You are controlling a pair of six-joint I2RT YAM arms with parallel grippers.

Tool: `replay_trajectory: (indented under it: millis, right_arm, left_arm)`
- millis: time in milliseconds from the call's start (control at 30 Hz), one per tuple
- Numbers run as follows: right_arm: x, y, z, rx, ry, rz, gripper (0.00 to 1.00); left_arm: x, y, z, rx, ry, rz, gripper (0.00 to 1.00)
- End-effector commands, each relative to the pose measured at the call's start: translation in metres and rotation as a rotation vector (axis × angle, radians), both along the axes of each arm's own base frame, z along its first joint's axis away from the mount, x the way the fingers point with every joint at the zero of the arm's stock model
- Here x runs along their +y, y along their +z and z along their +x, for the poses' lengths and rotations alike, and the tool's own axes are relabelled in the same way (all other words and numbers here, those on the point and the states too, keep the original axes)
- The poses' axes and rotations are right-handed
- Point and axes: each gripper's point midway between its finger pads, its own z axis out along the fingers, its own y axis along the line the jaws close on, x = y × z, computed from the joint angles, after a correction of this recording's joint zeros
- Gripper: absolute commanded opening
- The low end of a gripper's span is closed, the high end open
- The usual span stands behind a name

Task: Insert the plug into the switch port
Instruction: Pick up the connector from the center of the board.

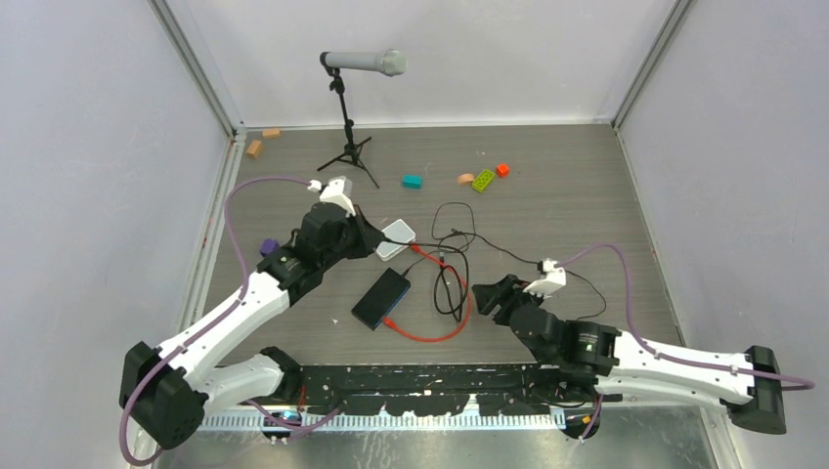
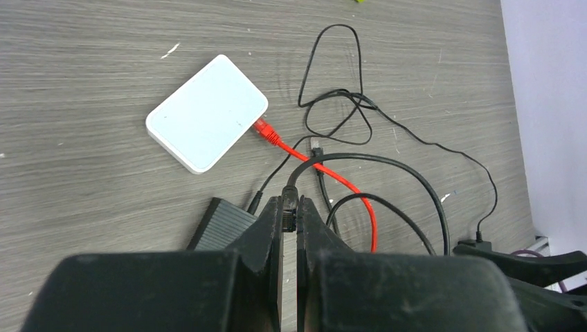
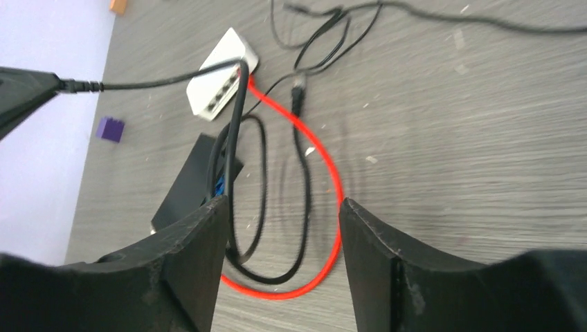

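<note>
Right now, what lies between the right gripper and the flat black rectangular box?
In the top view, the curve of the thin red cable and a black cable loop lie between the right gripper and the flat black rectangular box.

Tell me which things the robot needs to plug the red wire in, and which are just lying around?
For the job:
- red cable
- black switch box

Just lying about:
- microphone on its stand
- teal brick
- green brick
- purple block

White arms (image 1: 230, 318), black joints (image 1: 161, 396), purple cables (image 1: 231, 200); perhaps a green light (image 1: 589, 344).
</note>
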Motion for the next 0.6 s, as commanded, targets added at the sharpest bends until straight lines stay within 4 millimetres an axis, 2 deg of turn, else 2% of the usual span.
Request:
replay_trajectory:
  millis: [0,100,167,333,400,467,567]
  right_arm:
    - [-0.048,0.026,0.010,-0.063,-0.149,-0.132,0.66]
    - [-0.050,0.050,0.014,-0.132,-0.109,-0.237,0.67]
    - [-0.039,0.070,0.016,-0.193,-0.043,-0.288,0.68]
    - [0.014,0.115,0.012,-0.385,0.235,-0.341,0.64]
    - [0.039,0.124,0.004,-0.456,0.380,-0.372,0.63]
    - [0.063,0.122,-0.007,-0.517,0.535,-0.426,0.66]
    - [0.087,0.118,-0.014,-0.625,0.676,-0.505,0.69]
  left_arm:
    - [-0.026,0.019,0.013,-0.058,-0.058,-0.102,0.00]
    - [-0.032,0.014,0.017,-0.041,-0.068,-0.101,0.00]
    - [-0.034,0.015,0.019,-0.045,-0.070,-0.104,0.00]
    - [-0.041,0.020,0.016,-0.051,-0.121,-0.115,0.00]
    - [-0.044,0.021,0.013,-0.048,-0.146,-0.118,0.00]
    - [-0.050,0.025,0.008,-0.065,-0.195,-0.135,0.00]
    - [-0.063,0.036,-0.005,-0.113,-0.309,-0.191,0.00]
